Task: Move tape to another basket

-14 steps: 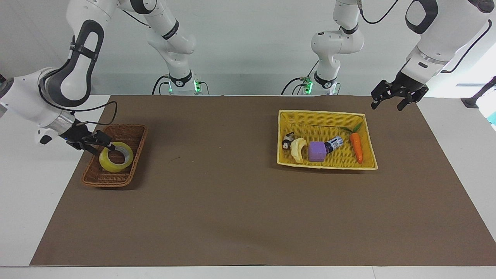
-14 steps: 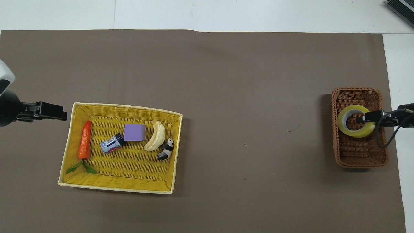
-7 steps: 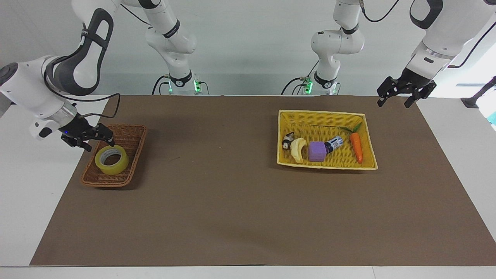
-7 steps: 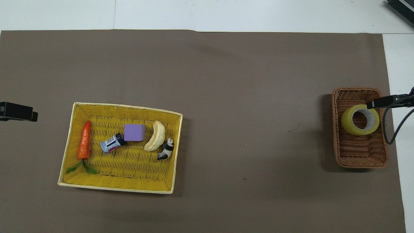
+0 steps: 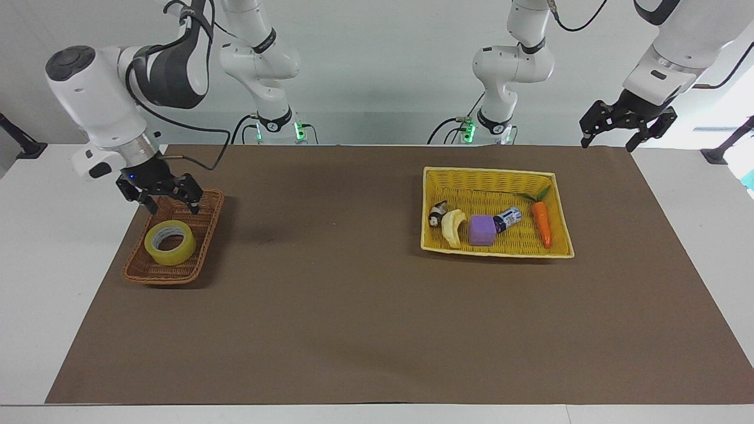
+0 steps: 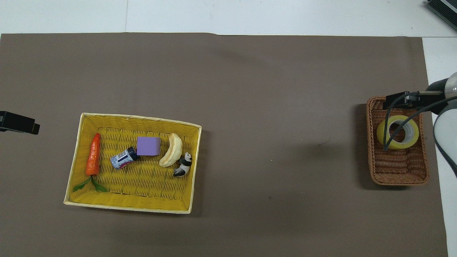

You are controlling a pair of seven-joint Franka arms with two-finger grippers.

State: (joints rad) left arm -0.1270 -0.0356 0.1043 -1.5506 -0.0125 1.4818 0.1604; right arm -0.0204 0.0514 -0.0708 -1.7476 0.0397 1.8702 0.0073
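Looking down, I see the tape (image 5: 170,242) lying flat in the brown basket (image 5: 207,235). My right gripper (image 5: 169,203) hangs over the basket, wide and empty. My left gripper (image 5: 627,123) waits, wide too. The job looks done.

White arms (image 5: 94,100) — grey joint panels, black cables, black grippers (image 5: 171,197).

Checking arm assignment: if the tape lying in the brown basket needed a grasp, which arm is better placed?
Right. The right gripper hangs with open jaws over the brown basket, close to the tape. The left gripper is up at the left arm's end of the table, by the yellow basket.
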